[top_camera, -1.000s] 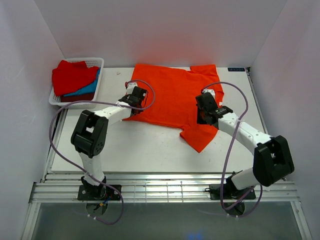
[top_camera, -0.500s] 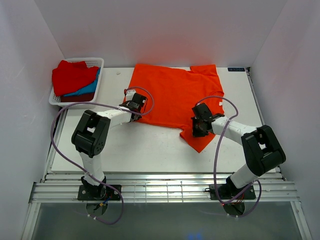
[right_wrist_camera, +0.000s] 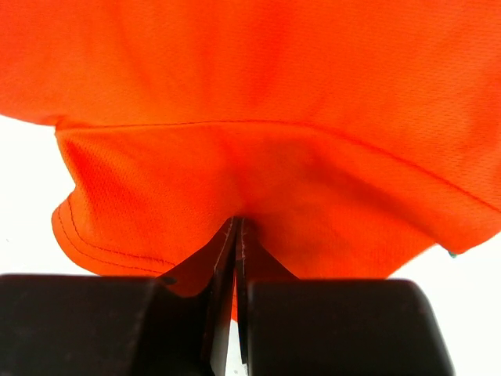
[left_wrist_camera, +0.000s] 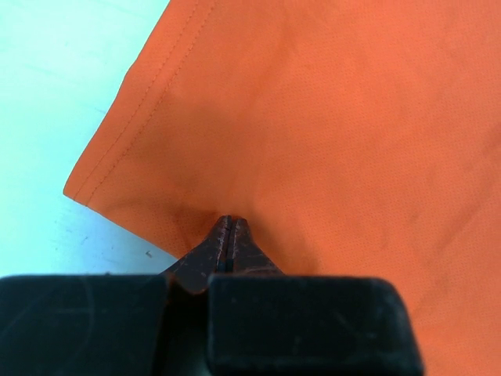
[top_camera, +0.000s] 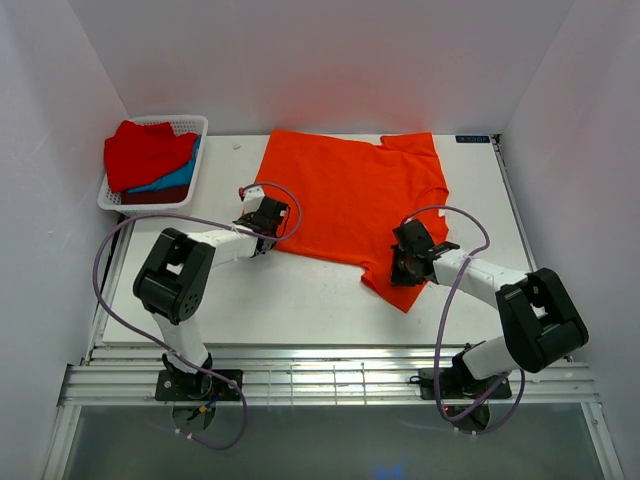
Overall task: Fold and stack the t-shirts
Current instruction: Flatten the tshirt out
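Note:
A bright orange-red t-shirt (top_camera: 350, 195) lies spread flat on the white table, one sleeve pointing toward the near edge. My left gripper (top_camera: 266, 216) sits low at its near left hem corner. In the left wrist view that gripper (left_wrist_camera: 229, 224) is shut, its tips pinching a pucker of the orange cloth (left_wrist_camera: 329, 117) just inside the stitched hem. My right gripper (top_camera: 408, 263) rests on the near right sleeve. The right wrist view shows this gripper (right_wrist_camera: 238, 224) shut on a fold of the same t-shirt (right_wrist_camera: 258, 86).
A white lattice basket (top_camera: 186, 122) stands at the back left, holding a red t-shirt (top_camera: 145, 150) over a blue one (top_camera: 176, 180) and a dark maroon one (top_camera: 150, 196). Bare table (top_camera: 250, 300) lies near the arms. White walls close in three sides.
Both grippers have moved toward the near edge of the table, dragging the orange-red t-shirt with them; it now lies flatter and slightly nearer. Both stayed shut.

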You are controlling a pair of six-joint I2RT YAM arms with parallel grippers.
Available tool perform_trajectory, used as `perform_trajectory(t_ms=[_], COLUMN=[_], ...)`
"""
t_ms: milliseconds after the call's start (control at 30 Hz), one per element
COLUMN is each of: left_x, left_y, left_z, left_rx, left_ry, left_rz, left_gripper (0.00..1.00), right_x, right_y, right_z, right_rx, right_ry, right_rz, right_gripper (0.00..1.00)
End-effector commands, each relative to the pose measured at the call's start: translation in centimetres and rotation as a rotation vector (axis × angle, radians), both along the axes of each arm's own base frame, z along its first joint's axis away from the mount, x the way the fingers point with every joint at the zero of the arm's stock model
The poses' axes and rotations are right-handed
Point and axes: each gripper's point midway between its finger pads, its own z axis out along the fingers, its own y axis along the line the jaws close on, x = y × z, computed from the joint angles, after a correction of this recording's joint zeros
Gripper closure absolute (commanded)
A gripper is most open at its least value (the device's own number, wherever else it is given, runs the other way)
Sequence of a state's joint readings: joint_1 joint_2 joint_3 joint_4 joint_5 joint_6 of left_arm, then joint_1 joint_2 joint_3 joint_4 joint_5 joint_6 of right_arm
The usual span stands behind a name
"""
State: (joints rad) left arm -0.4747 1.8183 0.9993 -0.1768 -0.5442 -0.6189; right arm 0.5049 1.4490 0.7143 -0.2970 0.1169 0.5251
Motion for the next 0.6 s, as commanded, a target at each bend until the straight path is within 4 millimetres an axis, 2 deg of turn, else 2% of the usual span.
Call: perform_trajectory(t_ms=[0, 167, 267, 300, 400, 567], left_x=[-5.6, -8.3, -9.3, -10.3, -11.3, -11.5], left_y=[2.1, 2.9, 3.1, 3.5, 3.4, 2.8], left_z=[-4.0, -4.7, -4.3, -4.7, -4.4, -2.5], left_rx=[0.050, 0.032, 0.012, 0.016, -0.011, -0.030], left_ry=[0.204, 0.238, 0.232, 0.245, 0.234, 0.210], left_rz=[0.006, 0.019, 0.026, 0.032, 0.031, 0.012], left_gripper=[1.00, 1.00, 1.00, 1.00, 1.00, 1.00], right_x=[-3.5, -4.1, -4.3, -4.4, -5.0, -5.4], right_y=[-2.4, -3.4, -3.6, -3.7, -3.7, -3.5], right_z=[-1.1, 0.0, 0.5, 0.6, 0.3, 0.1], right_rx=[-0.079, -0.103, -0.110, -0.110, -0.102, -0.089], right_ry=[0.102, 0.089, 0.087, 0.086, 0.104, 0.115], right_rz=[-0.037, -0.058, -0.063, -0.063, -0.050, -0.043], right_gripper=[0.92, 0.92, 0.92, 0.92, 0.92, 0.92])
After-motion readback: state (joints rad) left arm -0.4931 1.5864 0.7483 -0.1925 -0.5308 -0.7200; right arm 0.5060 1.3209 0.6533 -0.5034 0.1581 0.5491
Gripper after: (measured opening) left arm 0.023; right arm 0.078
